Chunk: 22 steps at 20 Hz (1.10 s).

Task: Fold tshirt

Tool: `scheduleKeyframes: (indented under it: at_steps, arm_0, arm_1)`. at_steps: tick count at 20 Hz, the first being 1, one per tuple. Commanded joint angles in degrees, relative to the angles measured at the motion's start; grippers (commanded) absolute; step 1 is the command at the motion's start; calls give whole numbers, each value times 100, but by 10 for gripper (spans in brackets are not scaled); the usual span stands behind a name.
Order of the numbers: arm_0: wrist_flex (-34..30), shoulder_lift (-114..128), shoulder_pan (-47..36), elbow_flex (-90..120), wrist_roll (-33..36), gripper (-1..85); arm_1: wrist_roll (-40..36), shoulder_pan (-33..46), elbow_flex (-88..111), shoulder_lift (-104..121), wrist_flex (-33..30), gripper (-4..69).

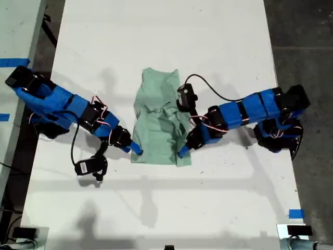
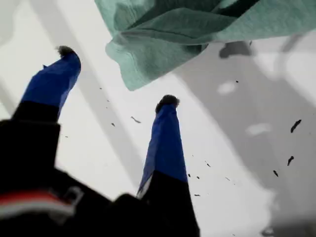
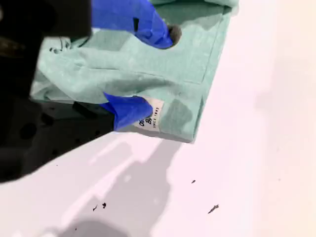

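my first gripper (image 2: 116,75) is low over the white table (image 1: 166,208), its two blue-taped fingers (image 2: 165,143) spread wide with nothing between them. the tshirt (image 2: 163,44) lies just ahead of those fingertips: a folded corner of the pale mint-green cloth reaches into the gap between the tips, and i cannot tell whether it touches either one. in the exterior view this first gripper (image 1: 134,148) sits at the corner of the tshirt (image 1: 158,120) nearest the exterior view's bottom left, with its arm running back toward the exterior view's left.

my second gripper (image 3: 160,69) is down on the cloth itself. its jaws stand apart, one blue finger (image 3: 143,22) over the tshirt (image 3: 187,64) farther in and the other lying across a small white printed label (image 3: 152,114) near the hem. a band of cloth lies between the two fingers; i cannot tell whether they grip it or only press on it. just beyond the fingertips is the garment's corner, then bare table. in the exterior view this second gripper (image 1: 183,150) is at the garment's opposite near corner, its arm coming in from the exterior view's right.

the tshirt is folded into a narrow, rumpled upright strip between my two grippers.
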Motion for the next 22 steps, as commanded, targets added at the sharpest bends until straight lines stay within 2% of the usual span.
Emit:
scheduleKeyframes:
  at_steps: [1,12,17,18,20,22]
  arm_0:
    - [-316,-202,149,-272,-70,191]
    - [-229,-1406,70,-896,-62,221]
    - [-132,-1978,-18,-1107,18,164]
    - [26,-1960,-18,-1187,18,163]
    - [817,-1854,18,-1661,-18,172]
    - [1213,-1617,35,-1890,-35,178]
  arm_1:
    - [105,-88,-387,-97,-220,342]
    - [202,-105,-466,-844,-703,347]
    - [202,-149,-826,-1485,-782,335]
    - [202,-158,-967,-1626,-747,335]
    - [185,-167,-1160,-1767,-659,336]
    - [149,-176,-1310,-1767,-492,336]
